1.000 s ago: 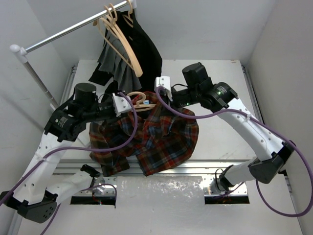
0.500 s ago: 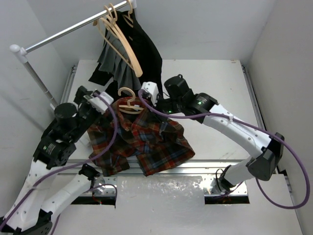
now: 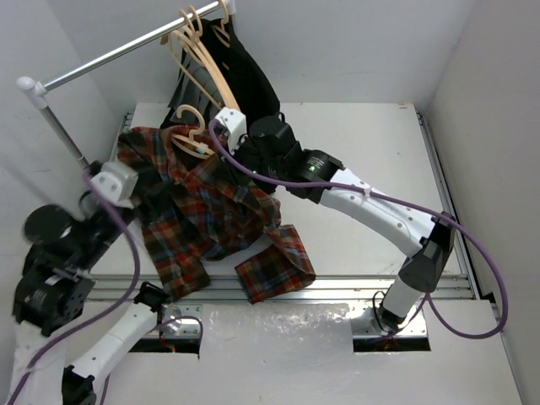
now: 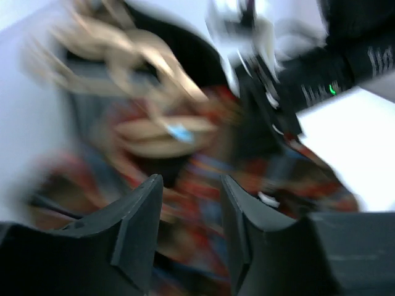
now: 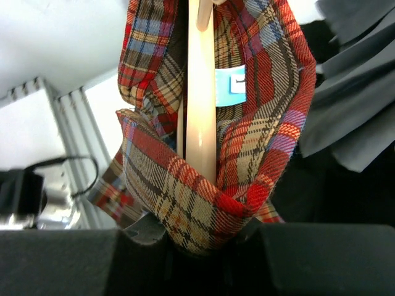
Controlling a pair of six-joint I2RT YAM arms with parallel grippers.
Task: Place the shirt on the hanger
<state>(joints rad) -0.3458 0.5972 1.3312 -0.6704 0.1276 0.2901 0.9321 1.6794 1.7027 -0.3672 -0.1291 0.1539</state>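
Observation:
The plaid shirt [image 3: 202,211] hangs from the pale wood hanger [image 3: 187,139], whose hook rises just below the rack. My right gripper [image 3: 215,145] is shut on the shirt's collar and the hanger together. In the right wrist view the hanger [image 5: 200,92] runs up inside the collar fabric [image 5: 185,197], which is pinched at my right gripper [image 5: 197,237]. My left gripper [image 3: 148,192] is open and empty, to the left of the shirt. The blurred left wrist view shows its fingers [image 4: 139,216] apart, with the hanger [image 4: 160,132] and the shirt [image 4: 203,185] beyond them.
A metal rack bar [image 3: 110,55] crosses the upper left. It carries several spare tan hangers [image 3: 211,67], a black garment [image 3: 249,80] and a grey garment [image 3: 187,103]. The shirt's lower hem drapes over the rail at the front edge [image 3: 363,283] of the white table [image 3: 363,143].
My right gripper has carried the shirt and hanger up and left toward the rack. My left arm has swung back to the left, away from the collar.

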